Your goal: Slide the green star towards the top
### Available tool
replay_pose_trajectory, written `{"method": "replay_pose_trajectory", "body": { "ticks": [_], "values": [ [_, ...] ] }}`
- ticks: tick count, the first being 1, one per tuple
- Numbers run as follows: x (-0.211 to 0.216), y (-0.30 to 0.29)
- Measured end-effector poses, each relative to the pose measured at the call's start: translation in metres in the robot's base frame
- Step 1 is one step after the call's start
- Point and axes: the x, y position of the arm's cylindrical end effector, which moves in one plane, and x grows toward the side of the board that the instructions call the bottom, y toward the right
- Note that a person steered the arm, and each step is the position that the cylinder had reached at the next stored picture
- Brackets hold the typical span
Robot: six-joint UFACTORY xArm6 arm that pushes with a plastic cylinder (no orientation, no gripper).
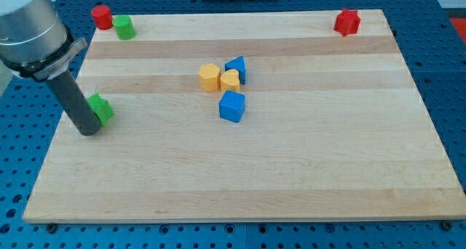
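Note:
The green star (101, 108) lies near the left edge of the wooden board (291, 176), partly hidden by my rod. My tip (88, 130) rests on the board just below and left of the star, touching or nearly touching it. A green cylinder (123, 27) stands at the board's top left, straight above the star.
A red cylinder (102, 17) sits at the top left corner beside the green cylinder. A red star (348, 22) is at the top right. In the middle are a yellow hexagon (210, 77), a yellow heart (230, 80), a blue triangular block (237, 68) and a blue cube (232, 106).

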Motion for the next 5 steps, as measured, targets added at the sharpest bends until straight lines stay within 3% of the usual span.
{"method": "replay_pose_trajectory", "body": {
  "ticks": [5],
  "values": [
    [-0.017, 0.015]
  ]
}}
